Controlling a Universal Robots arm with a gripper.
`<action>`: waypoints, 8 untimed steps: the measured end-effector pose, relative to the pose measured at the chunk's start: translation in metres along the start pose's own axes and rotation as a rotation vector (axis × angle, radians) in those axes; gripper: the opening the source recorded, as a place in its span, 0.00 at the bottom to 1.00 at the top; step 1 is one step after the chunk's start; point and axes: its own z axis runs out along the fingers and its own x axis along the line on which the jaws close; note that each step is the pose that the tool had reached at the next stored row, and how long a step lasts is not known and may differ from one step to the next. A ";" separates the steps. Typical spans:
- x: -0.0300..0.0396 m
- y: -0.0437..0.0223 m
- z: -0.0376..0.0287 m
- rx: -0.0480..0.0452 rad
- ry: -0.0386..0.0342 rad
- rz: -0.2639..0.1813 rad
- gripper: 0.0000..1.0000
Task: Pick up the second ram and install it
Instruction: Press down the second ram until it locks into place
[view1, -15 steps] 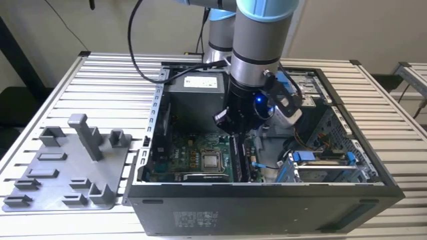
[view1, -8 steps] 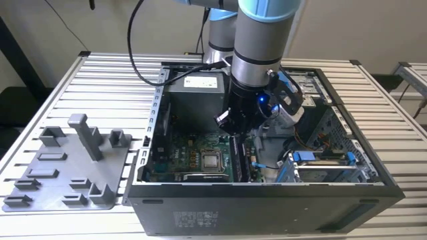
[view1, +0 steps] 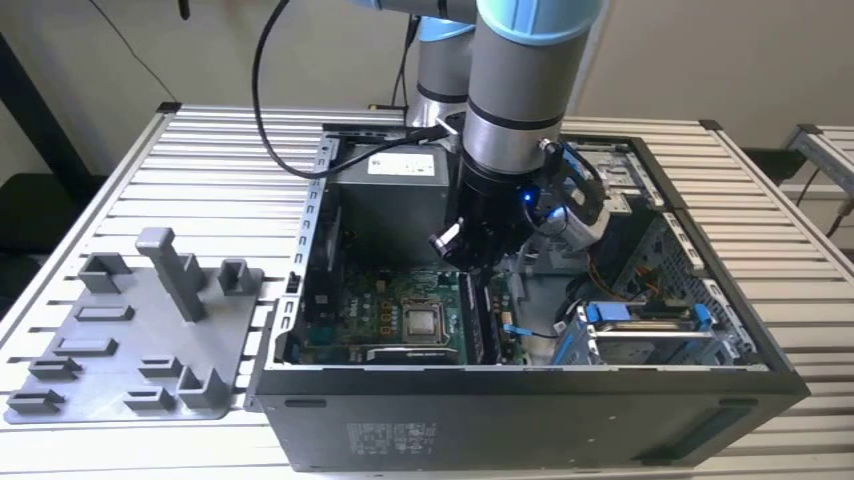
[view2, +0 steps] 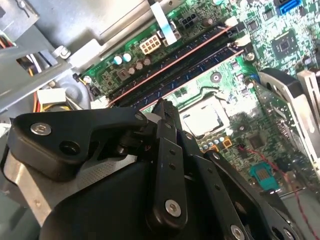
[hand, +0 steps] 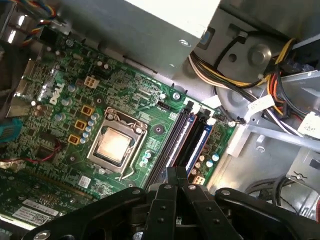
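Observation:
My gripper (view1: 467, 262) is down inside the open computer case (view1: 320, 300), over the memory sockets of the green motherboard (hand: 150, 120). In both wrist views the black fingertips (hand: 177, 172) are pressed together with nothing visible between them. They sit at one end of the long sockets (view2: 190, 60). Right at the gripper (view2: 162, 105) a thin dark strip with a reddish top edge stands in a socket; it looks like the second ram (view2: 200, 74) seated edge-on, also visible as the ram (hand: 182, 137). A similar reddish edge runs along a neighbouring socket (view2: 175, 62).
The processor socket (hand: 116, 145) lies beside the memory sockets. The power supply (view1: 387, 190), cable bundles (hand: 265, 85) and the blue drive bracket (view1: 641, 315) crowd the case. A grey tray with plastic blocks (view1: 147, 320) stands on the slatted table at the exterior view's left.

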 end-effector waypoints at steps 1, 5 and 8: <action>0.0000 0.0000 0.0000 -0.0004 0.0000 -0.012 0.11; 0.0000 0.0000 0.0000 -0.0014 -0.0005 -0.056 0.11; 0.0000 -0.0001 0.0000 0.0002 -0.0004 -0.084 0.11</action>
